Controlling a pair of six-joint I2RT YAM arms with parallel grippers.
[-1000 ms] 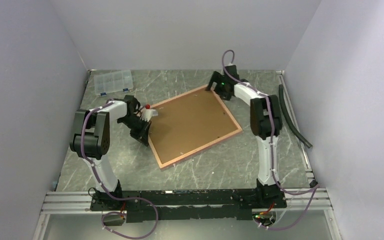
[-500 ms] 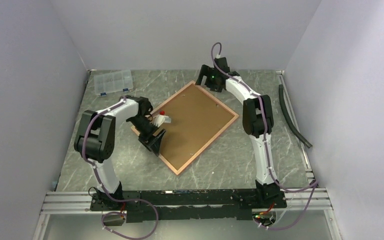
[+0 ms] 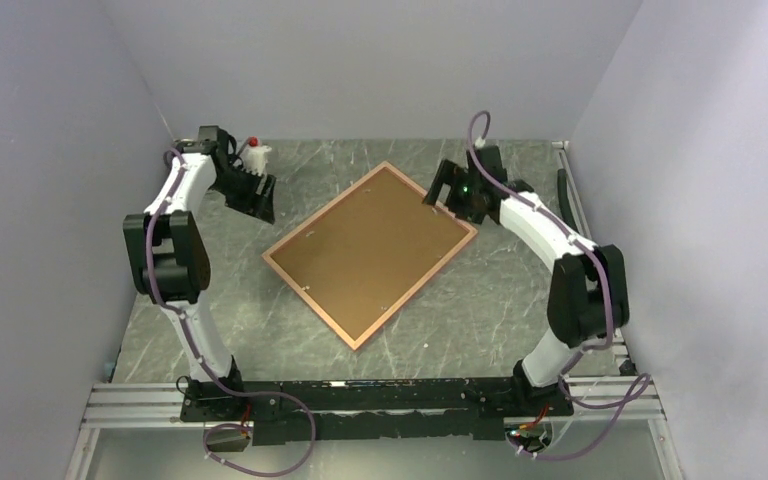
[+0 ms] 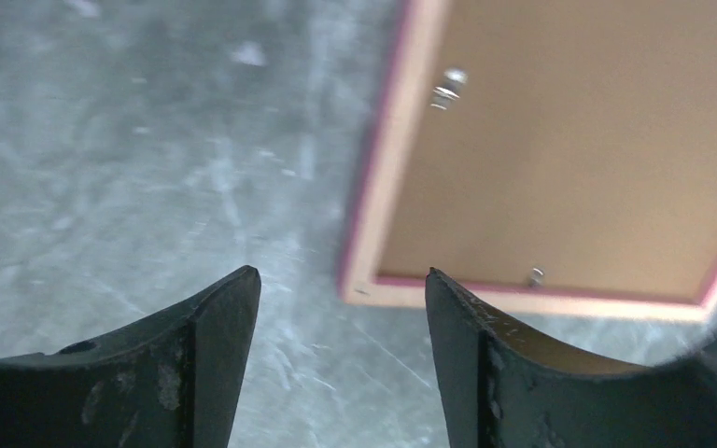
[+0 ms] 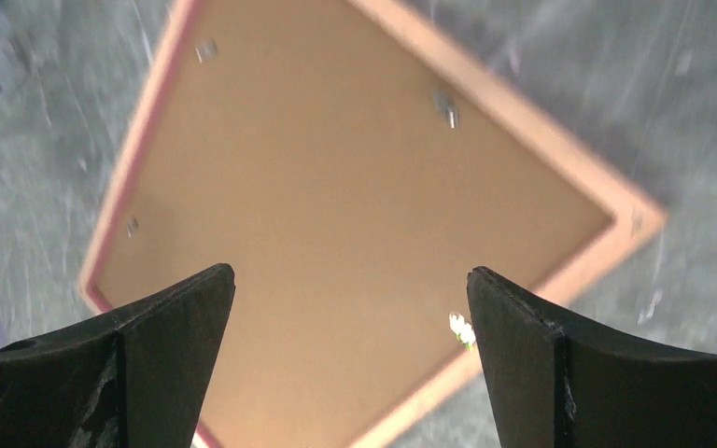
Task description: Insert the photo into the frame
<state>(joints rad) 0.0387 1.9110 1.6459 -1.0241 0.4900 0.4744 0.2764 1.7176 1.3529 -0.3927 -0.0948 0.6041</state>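
Top external view: the frame point(image 3: 311, 300) lies back-up in the middle of the grey marbled worktop point(image 3: 460, 310), turned so that its corners point like a diamond. A brown backing board point(image 3: 370, 252) fills it, with only the tan rim showing around the board.

The left pincer point(image 3: 260, 208) hangs above the far left part of the worktop, well apart from the frame. From its wrist camera you can see its two dark fingers point(image 4: 215, 364) standing a good way apart with nothing between them, bare worktop and one corner of the frame below, a pink line running along the rim's outer edge.

The right pincer point(image 3: 436, 192) hangs near the frame's far right edge. Its fingers point(image 5: 159, 336) are spread wide and hold nothing; between them you look down on the backing board and a small metal clip point(image 5: 445, 107) at its edge.
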